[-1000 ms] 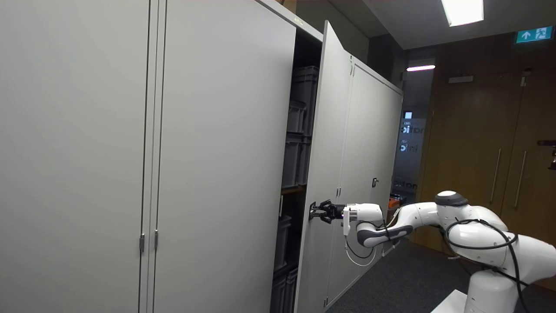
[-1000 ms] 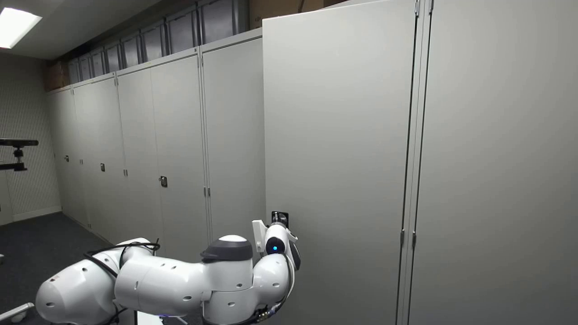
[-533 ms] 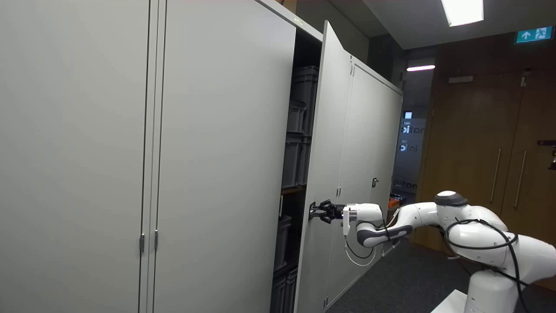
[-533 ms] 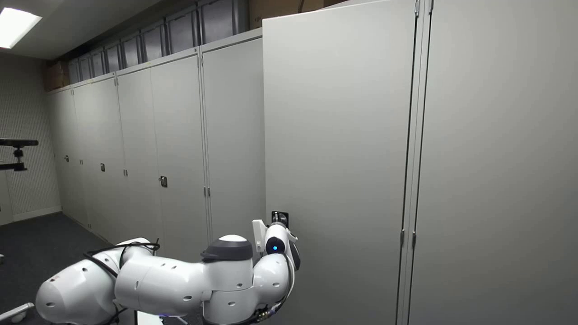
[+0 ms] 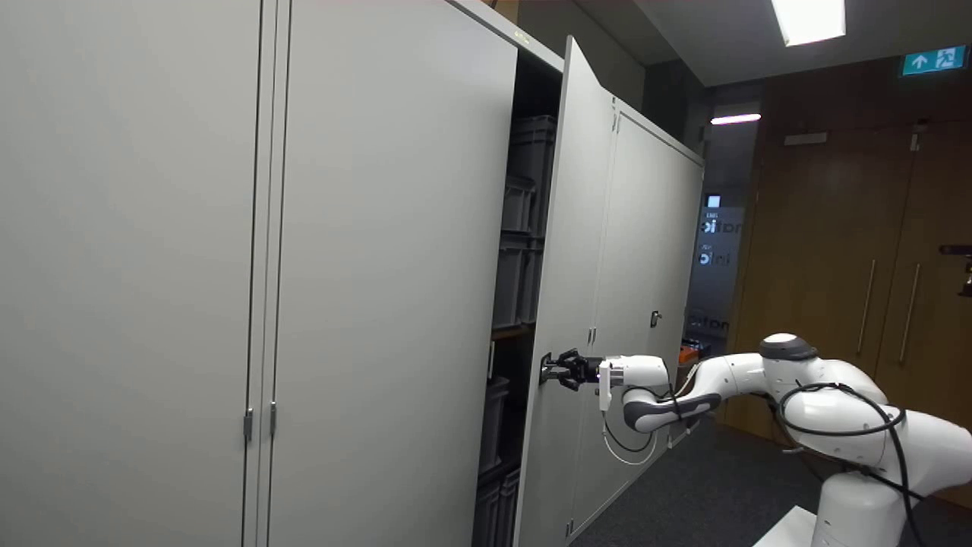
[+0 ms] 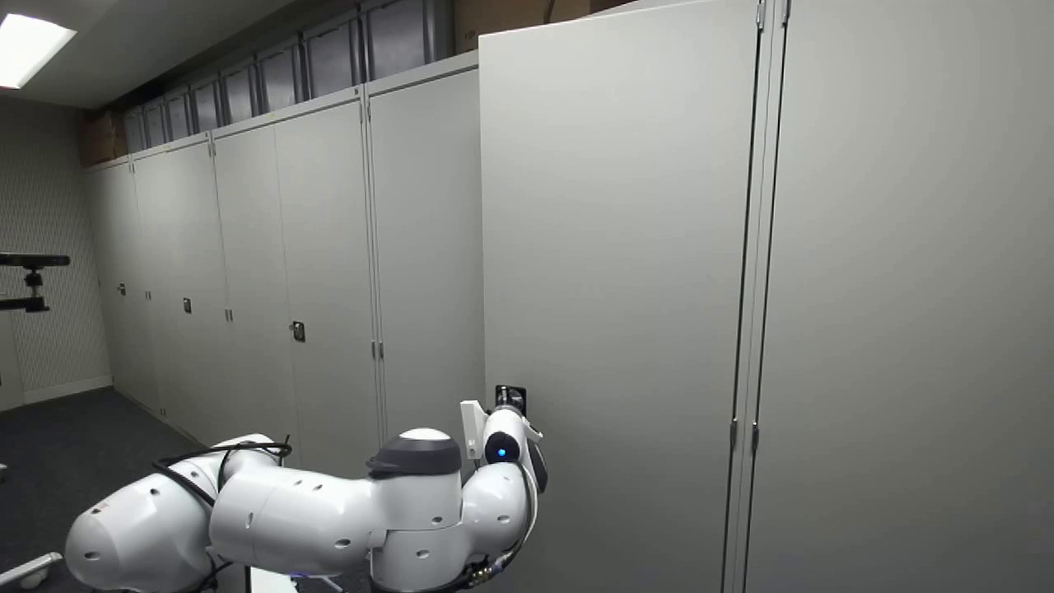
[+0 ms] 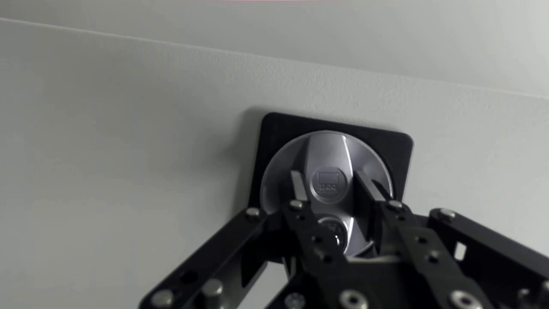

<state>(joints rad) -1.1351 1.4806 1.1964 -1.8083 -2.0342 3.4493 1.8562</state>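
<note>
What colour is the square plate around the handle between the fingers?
The plate is black, seen best in the wrist view.

A ceiling light [image 5: 809,21] burns out to white, yet I work in dimness, the cabinet [image 5: 538,91] nearly black inside. At my hand [image 7: 333,185] a soft shadow dulls the door [image 7: 128,128] beside the handle [image 7: 328,180], whose ridge glints.

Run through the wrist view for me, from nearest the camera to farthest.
Gripper → silver handle → black square plate behind it → ajar cabinet door → pale panel beyond that door's edge.
</note>
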